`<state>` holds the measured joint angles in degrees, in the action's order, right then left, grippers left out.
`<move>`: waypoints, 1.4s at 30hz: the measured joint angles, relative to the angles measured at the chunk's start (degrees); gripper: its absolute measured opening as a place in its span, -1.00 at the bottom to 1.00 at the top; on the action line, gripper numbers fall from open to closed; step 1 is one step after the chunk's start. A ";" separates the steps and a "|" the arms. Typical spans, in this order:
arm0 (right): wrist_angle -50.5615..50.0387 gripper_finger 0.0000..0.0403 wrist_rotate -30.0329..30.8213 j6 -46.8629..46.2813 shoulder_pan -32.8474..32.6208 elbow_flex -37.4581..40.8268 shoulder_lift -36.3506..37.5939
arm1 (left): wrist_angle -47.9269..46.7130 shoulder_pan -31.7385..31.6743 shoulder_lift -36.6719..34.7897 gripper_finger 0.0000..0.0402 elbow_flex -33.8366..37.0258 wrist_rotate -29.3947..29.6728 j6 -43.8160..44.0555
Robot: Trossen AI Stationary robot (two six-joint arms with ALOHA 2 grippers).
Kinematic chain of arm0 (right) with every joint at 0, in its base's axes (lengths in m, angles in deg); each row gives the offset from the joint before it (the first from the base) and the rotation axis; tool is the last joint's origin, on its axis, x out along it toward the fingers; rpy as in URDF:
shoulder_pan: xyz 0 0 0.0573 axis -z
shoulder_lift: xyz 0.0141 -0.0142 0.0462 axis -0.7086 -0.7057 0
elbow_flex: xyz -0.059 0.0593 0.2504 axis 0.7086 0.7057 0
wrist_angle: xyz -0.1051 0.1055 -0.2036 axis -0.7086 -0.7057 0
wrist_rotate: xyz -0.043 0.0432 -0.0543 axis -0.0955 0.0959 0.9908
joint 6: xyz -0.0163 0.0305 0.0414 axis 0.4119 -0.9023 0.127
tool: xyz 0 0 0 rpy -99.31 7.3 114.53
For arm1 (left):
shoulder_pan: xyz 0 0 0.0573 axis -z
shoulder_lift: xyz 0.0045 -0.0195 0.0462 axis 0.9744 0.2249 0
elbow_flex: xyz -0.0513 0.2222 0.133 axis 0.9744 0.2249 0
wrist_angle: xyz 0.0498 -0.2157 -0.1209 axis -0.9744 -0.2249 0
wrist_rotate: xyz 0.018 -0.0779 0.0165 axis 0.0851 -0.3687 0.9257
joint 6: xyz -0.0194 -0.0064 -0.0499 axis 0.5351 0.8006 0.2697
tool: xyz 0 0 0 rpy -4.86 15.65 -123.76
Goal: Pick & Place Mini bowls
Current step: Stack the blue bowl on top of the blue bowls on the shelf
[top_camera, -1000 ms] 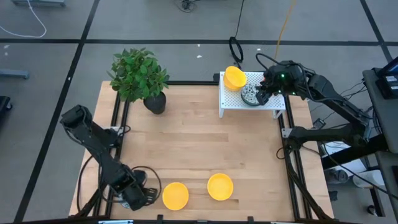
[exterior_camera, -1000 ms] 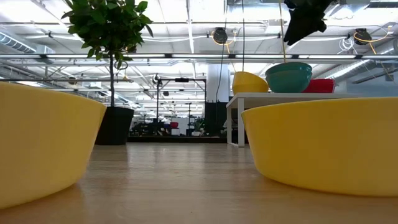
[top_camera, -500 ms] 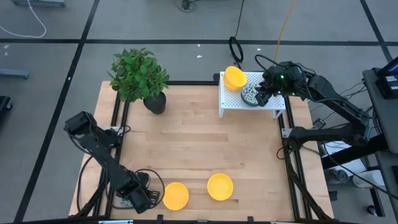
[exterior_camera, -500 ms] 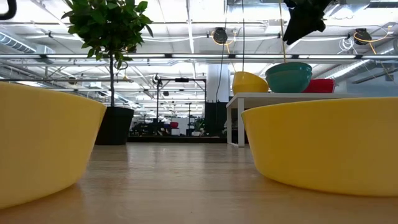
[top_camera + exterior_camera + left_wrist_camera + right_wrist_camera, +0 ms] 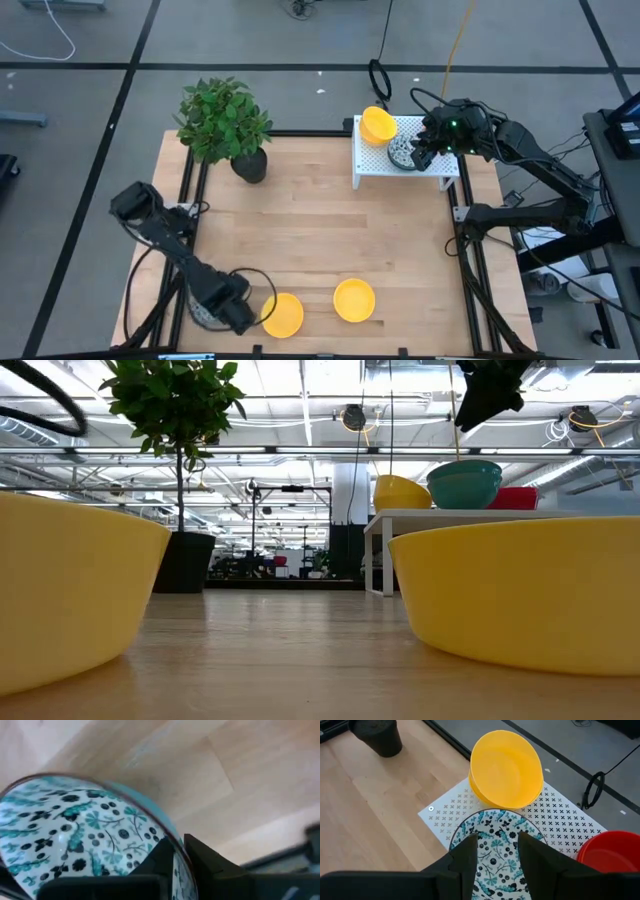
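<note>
A mini bowl with a teal and dark pattern (image 5: 75, 830) sits at the table's near left corner (image 5: 205, 312), and my left gripper (image 5: 184, 851) (image 5: 238, 312) is shut on its rim. Two yellow mini bowls (image 5: 283, 313) (image 5: 354, 300) rest on the wood to its right. At the far right, my right gripper (image 5: 497, 851) (image 5: 420, 152) hangs open above a second patterned bowl (image 5: 495, 827). That bowl stands on the white rack (image 5: 560, 820), and the low view shows a gap between gripper and bowl. A yellow bowl (image 5: 506, 767) and a red one (image 5: 610, 855) share the rack. My left gripper pinches the patterned bowl's rim (image 5: 167, 831), one finger inside the bowl and one outside against its teal wall. Whether the bowl rests on the wood or is lifted, I cannot tell.
A dark pot (image 5: 250, 165) with a green leafy plant (image 5: 225, 120) stands at the far left of the table. The broad middle of the wooden top (image 5: 320, 230) is bare. The rack fills the far right corner.
My left gripper has moved down, closer to the table top. My right gripper has kept still above the rack.
</note>
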<state>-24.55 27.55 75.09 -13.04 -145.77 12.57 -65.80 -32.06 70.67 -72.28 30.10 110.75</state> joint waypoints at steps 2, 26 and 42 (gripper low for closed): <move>0.01 -0.37 0.00 0.00 0.00 0.00 0.00 | -1.87 -2.24 -0.40 -0.86 0.02 -0.23 -7.38; 4.08 -0.37 -0.04 -0.02 0.00 6.59 0.02 | 26.08 -36.86 3.53 -0.88 -5.32 29.33 -82.85; 11.39 -0.37 -0.15 2.12 -7.48 14.40 0.09 | 18.99 -38.20 21.44 -0.88 -28.07 29.55 -108.58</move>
<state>-13.16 27.40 77.21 -20.52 -131.36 12.66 -46.81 -70.26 92.11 -100.36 59.64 2.17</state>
